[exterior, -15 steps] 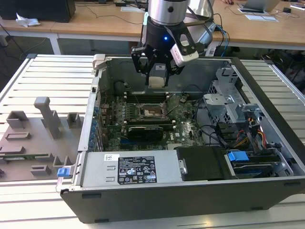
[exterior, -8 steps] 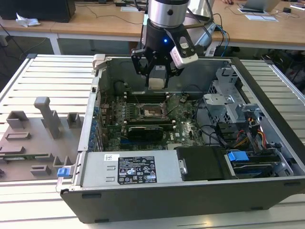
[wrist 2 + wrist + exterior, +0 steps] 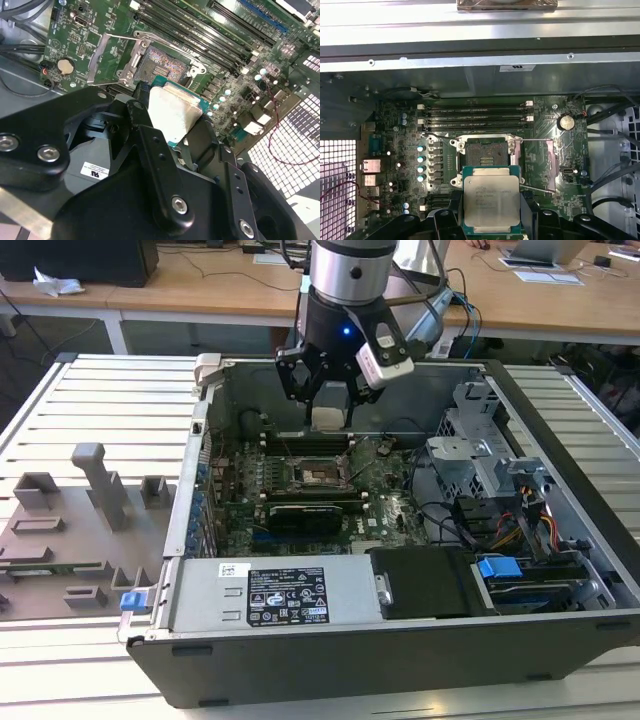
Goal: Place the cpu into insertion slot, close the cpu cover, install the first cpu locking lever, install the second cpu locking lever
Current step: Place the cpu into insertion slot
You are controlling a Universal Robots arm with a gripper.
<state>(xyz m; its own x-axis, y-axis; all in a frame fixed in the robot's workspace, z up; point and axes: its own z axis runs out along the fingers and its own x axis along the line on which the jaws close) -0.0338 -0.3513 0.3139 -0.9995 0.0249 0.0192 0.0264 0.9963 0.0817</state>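
My gripper (image 3: 330, 408) hangs inside the open computer case, shut on the cpu (image 3: 330, 418). The cpu is a small square chip with a silver-grey top (image 3: 491, 200), clamped by its edges between black fingers (image 3: 150, 145). It floats above the green motherboard, a little short of the insertion slot (image 3: 484, 154) and not touching it. The insertion slot (image 3: 162, 62) lies bare, a dark frame around a brownish contact field (image 3: 322, 475). The cpu cover (image 3: 97, 57) is swung open to one side of the slot (image 3: 550, 162). A thin wire lever (image 3: 536, 189) stands free beside it.
Long black memory slots (image 3: 475, 114) run just beyond the socket. A black expansion card (image 3: 305, 515) lies on the near side, and past it the power supply (image 3: 270, 595). A drive cage with cables (image 3: 480, 455) fills the exterior view's right. Grey fixtures (image 3: 90, 510) sit outside the case.
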